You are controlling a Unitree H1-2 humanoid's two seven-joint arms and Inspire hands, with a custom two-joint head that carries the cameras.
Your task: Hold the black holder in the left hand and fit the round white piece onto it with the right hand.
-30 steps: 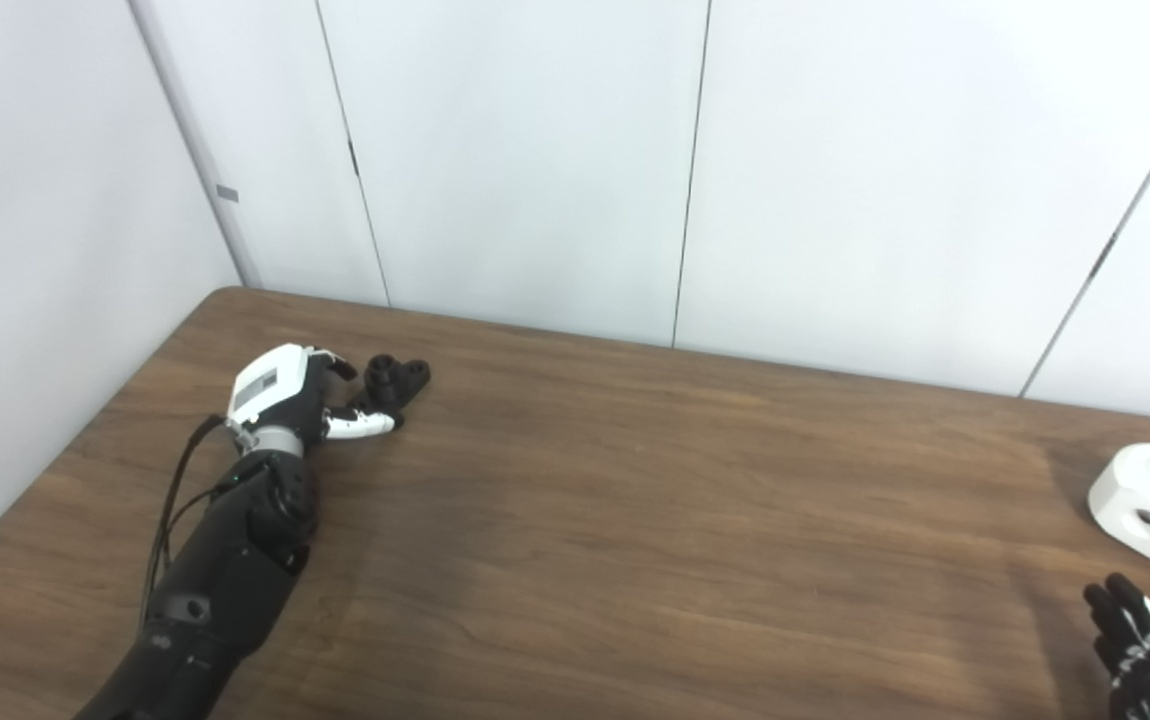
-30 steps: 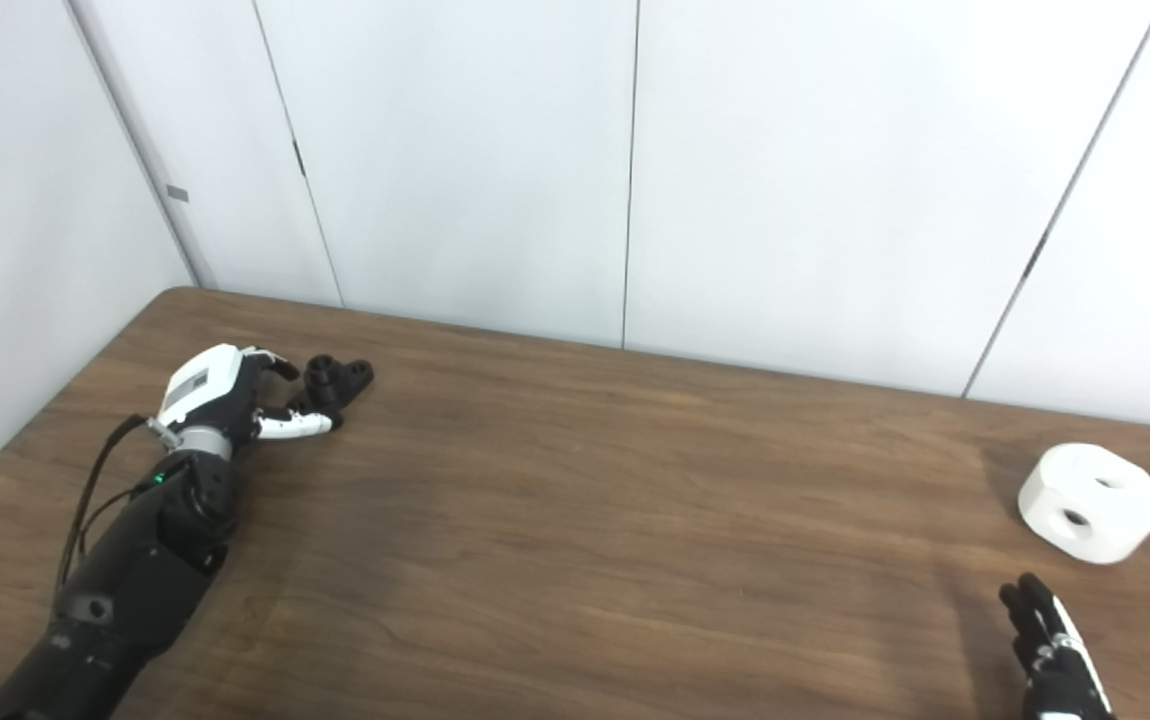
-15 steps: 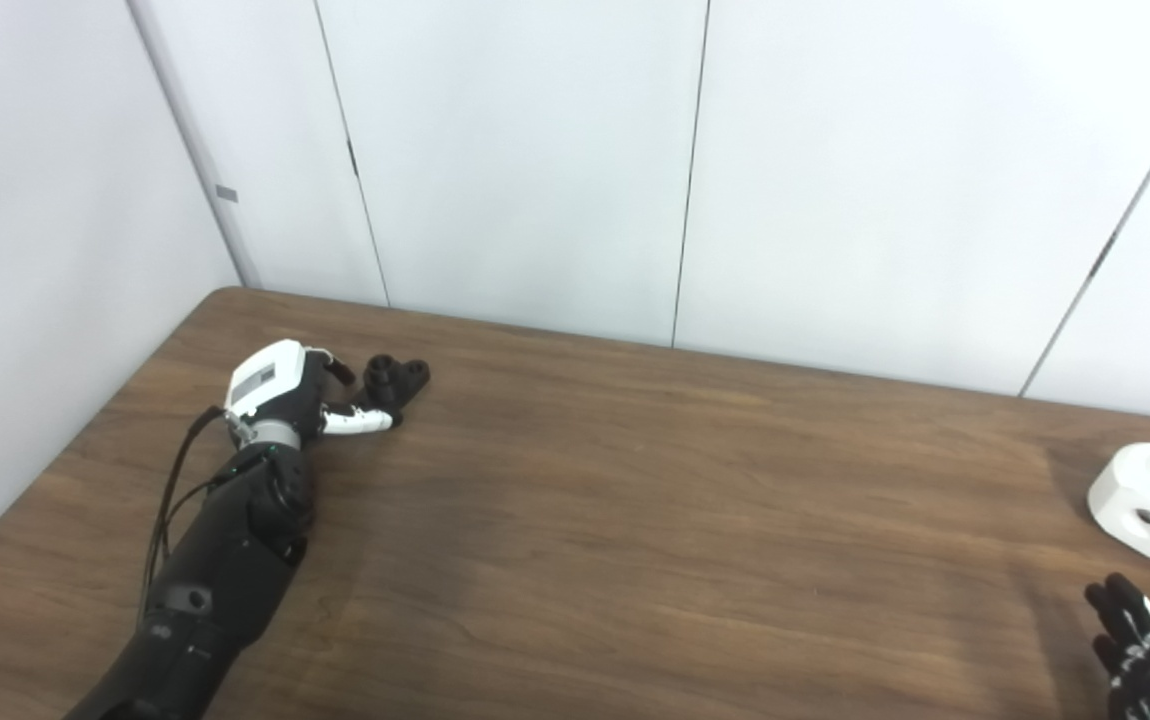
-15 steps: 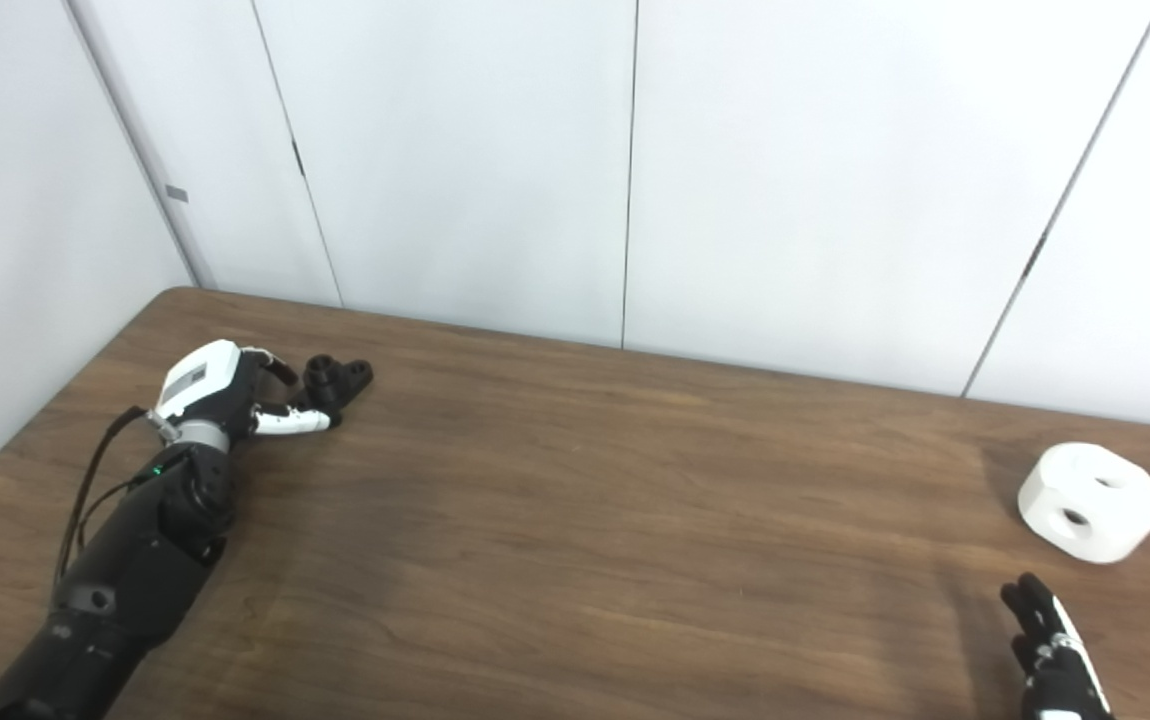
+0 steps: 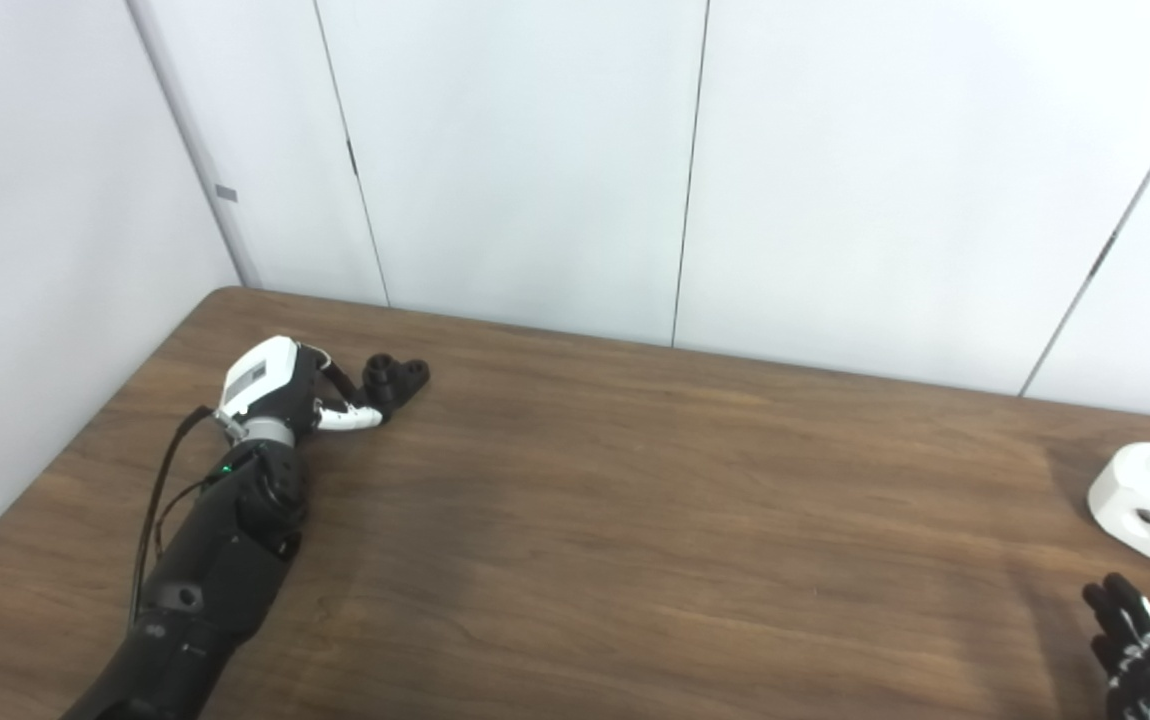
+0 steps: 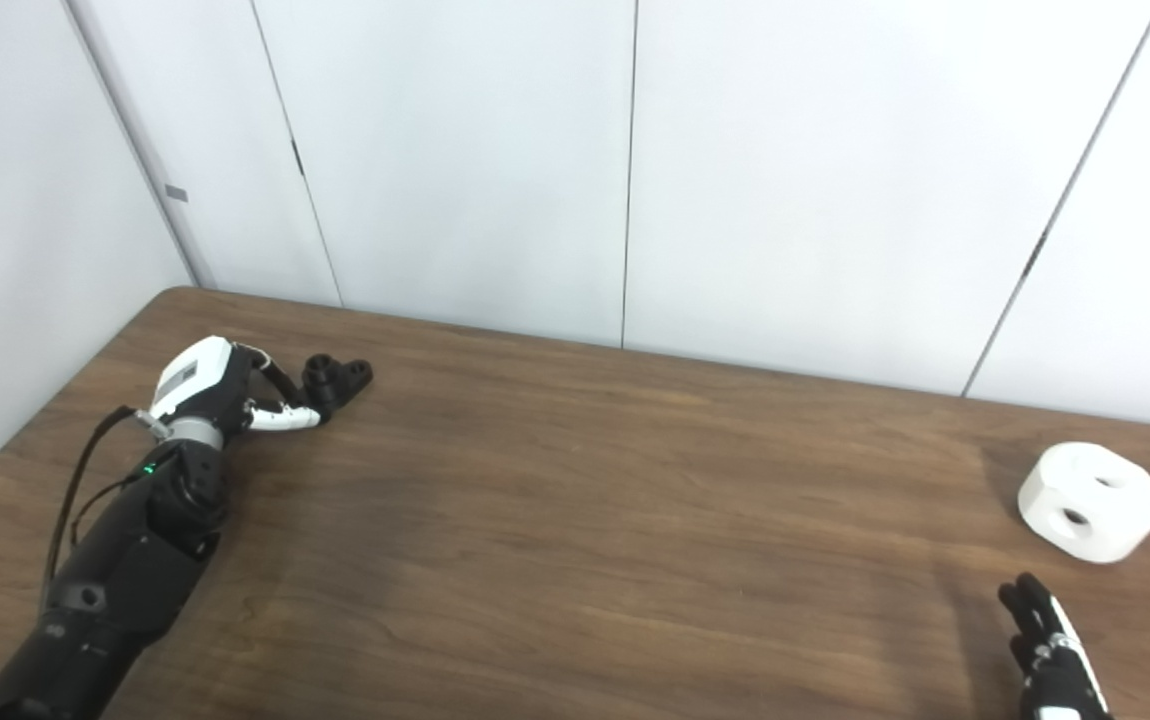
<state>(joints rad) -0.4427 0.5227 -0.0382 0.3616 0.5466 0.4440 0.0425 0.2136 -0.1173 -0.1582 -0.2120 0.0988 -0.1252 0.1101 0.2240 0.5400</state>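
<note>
left hand closed on black holder — gripped | right hand empty, fingers apart, near round white piece | both on tabletop — fitting undone

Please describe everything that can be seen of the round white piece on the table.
The round white piece is a thick, rounded block with flattened sides, matte and plastic-looking. Two round holes show, one in its top face and one in the side facing the camera. It rests flat on the wooden table near the far right edge, casting a soft shadow to its left. Nothing touches it: the right hand is nearer the camera with a gap between them, fingers extended.
</note>
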